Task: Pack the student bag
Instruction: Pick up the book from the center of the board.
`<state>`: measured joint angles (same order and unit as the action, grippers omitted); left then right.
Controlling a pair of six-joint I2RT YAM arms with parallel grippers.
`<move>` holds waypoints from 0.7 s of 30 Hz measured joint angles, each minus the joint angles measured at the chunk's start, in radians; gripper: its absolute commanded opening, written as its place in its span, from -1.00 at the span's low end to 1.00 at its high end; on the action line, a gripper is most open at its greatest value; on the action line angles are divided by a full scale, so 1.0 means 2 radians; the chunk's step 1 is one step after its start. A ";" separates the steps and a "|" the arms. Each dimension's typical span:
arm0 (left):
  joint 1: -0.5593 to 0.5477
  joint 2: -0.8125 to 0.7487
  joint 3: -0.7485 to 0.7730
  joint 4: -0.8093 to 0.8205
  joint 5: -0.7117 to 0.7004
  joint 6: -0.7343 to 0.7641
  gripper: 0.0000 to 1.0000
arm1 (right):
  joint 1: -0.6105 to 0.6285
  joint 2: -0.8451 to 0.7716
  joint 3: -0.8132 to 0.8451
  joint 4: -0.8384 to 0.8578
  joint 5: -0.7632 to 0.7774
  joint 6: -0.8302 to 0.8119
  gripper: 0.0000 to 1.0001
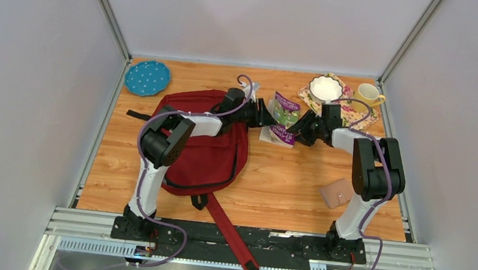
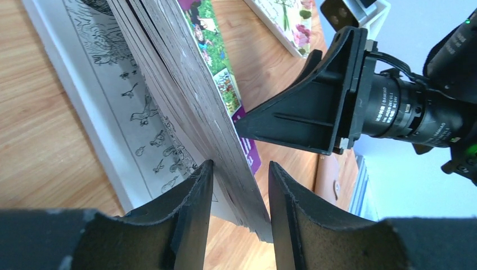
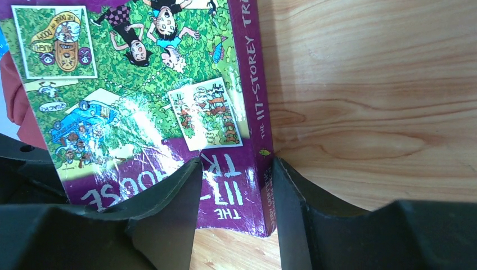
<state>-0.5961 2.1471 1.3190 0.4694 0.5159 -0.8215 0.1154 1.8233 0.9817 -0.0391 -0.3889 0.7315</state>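
Observation:
The dark red student bag (image 1: pixel 206 148) lies flat at the left middle of the table, under my left arm. A book with a purple and green cover (image 1: pixel 286 113) is just right of it, its upper part raised off white pages lying on the table. My left gripper (image 1: pixel 269 116) is part open around the raised page block (image 2: pixel 185 95), which runs between its fingers (image 2: pixel 191 191). My right gripper (image 1: pixel 300 128) is part shut. It stands astride the book's spine corner (image 3: pixel 247 185), with one finger over the cover and the other beside the spine. A bit of the bag shows in the right wrist view (image 3: pixel 14 101).
A teal plate (image 1: pixel 147 78) sits at the back left. A white bowl (image 1: pixel 325 88) rests on a floral item (image 1: pixel 355 116) beside a yellow mug (image 1: pixel 368 94) at the back right. A tan wallet (image 1: pixel 339 193) lies near my right arm. A bag strap (image 1: pixel 234 239) hangs over the front rail.

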 measured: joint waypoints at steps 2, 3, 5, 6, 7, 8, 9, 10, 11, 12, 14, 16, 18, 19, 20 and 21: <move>-0.001 0.000 0.001 0.002 0.006 -0.006 -0.03 | 0.000 0.000 -0.001 0.000 -0.003 0.002 0.01; -0.001 0.000 0.002 0.002 0.007 -0.007 -0.03 | 0.000 0.000 -0.001 0.000 -0.004 0.002 0.01; -0.001 0.000 0.002 -0.001 0.007 -0.008 -0.03 | 0.000 0.000 -0.001 0.000 -0.005 0.003 0.02; -0.001 0.000 0.002 -0.004 0.006 -0.008 -0.09 | 0.000 0.000 -0.001 0.000 -0.005 0.003 0.02; -0.001 0.000 0.002 -0.008 0.004 -0.008 -0.26 | 0.000 0.000 -0.001 0.000 -0.005 0.003 0.02; -0.001 0.000 0.003 -0.015 0.002 -0.007 -0.49 | 0.000 0.000 -0.001 0.000 -0.005 0.003 0.02; -0.001 0.000 0.006 -0.027 -0.001 -0.006 -0.77 | 0.000 0.000 -0.001 0.000 -0.005 0.003 0.03; -0.001 0.000 0.009 -0.040 -0.004 -0.004 -0.95 | 0.000 0.000 -0.001 0.000 -0.005 0.003 0.04; -0.001 0.000 0.018 -0.066 -0.006 0.001 -1.00 | 0.000 0.000 -0.001 0.000 -0.005 0.003 0.04; -0.001 0.001 0.028 -0.085 -0.009 0.004 -1.00 | 0.000 0.000 -0.001 0.000 -0.006 0.003 0.07; -0.001 0.004 0.051 -0.121 -0.010 0.014 -1.00 | 0.000 -0.001 -0.002 0.001 -0.007 0.003 0.09; -0.003 0.004 0.064 -0.144 -0.014 0.024 -1.00 | 0.000 -0.002 -0.003 0.002 -0.009 0.003 0.16; -0.003 0.004 0.065 -0.156 -0.017 0.032 -1.00 | 0.000 -0.006 -0.007 0.002 -0.012 0.003 0.30; -0.003 0.004 0.065 -0.161 -0.019 0.035 -1.00 | 0.000 -0.009 -0.010 0.002 -0.015 0.003 0.34; -0.003 0.004 0.064 -0.164 -0.019 0.037 -1.00 | 0.000 -0.013 -0.012 0.001 -0.017 0.004 0.38; -0.003 0.003 0.060 -0.163 -0.018 0.041 -1.00 | 0.001 -0.017 -0.015 0.001 -0.019 0.004 0.46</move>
<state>-0.6029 2.1536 1.4384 0.1432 0.4801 -0.7391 0.1165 1.7893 0.9512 -0.0368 -0.4271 0.7399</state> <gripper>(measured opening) 0.039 0.652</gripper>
